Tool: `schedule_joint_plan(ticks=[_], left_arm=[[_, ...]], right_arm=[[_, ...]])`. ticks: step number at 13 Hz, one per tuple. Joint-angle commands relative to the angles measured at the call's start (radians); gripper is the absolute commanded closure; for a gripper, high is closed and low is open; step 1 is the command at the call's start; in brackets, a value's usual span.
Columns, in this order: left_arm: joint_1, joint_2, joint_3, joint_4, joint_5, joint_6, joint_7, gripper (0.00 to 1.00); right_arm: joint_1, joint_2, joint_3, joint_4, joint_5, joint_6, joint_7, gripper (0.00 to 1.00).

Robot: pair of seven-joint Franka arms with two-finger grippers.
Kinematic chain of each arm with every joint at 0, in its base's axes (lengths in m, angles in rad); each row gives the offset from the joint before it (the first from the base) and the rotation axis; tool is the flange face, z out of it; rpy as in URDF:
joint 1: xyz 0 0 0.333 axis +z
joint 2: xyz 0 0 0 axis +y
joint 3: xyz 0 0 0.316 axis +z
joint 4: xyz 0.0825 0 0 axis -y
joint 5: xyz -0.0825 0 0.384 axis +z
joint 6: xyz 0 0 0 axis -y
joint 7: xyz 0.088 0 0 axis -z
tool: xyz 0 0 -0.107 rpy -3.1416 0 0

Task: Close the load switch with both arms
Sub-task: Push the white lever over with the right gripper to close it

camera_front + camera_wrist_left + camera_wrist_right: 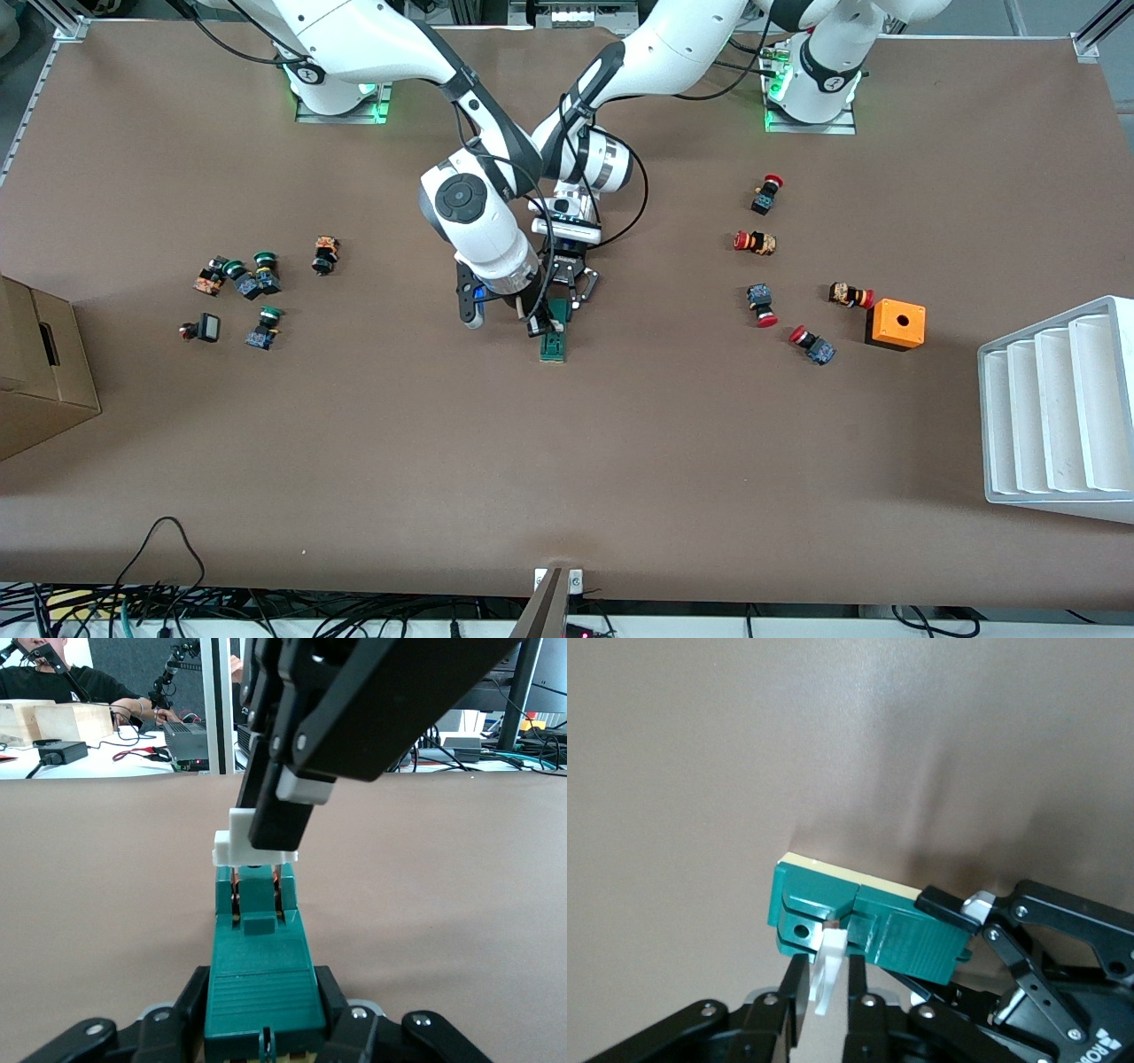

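Note:
The dark-green load switch lies at the middle of the table. My left gripper is shut on the switch's ribbed end, with a black finger on each side of the green body. My right gripper comes down from above, with its fingers closing around the white lever at the switch's other end. In the right wrist view the white lever stands out between my right gripper's fingers, below the green body. The left gripper shows beside it.
Several red-capped push buttons and an orange box lie toward the left arm's end, with a white ribbed rack at the table edge. Green-capped buttons and a cardboard box are toward the right arm's end.

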State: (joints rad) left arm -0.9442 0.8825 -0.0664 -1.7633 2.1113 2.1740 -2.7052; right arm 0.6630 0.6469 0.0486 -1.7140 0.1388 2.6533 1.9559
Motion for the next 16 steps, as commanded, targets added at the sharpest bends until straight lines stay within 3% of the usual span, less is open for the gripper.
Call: schedule_joint_plan(ticks=[1,16], left_arm=[[-0.002,0.015,0.010,0.015,0.026,0.000,-0.025,0.53],[-0.002,0.030,0.010,0.053,0.024,0.000,-0.025,0.53]], right_arm=[[0.001,0.011,0.008,0.019,-0.008,0.004,0.017,0.78],[-0.026,0.060,0.011,0.103,-0.015,-0.035,0.014,0.78]])
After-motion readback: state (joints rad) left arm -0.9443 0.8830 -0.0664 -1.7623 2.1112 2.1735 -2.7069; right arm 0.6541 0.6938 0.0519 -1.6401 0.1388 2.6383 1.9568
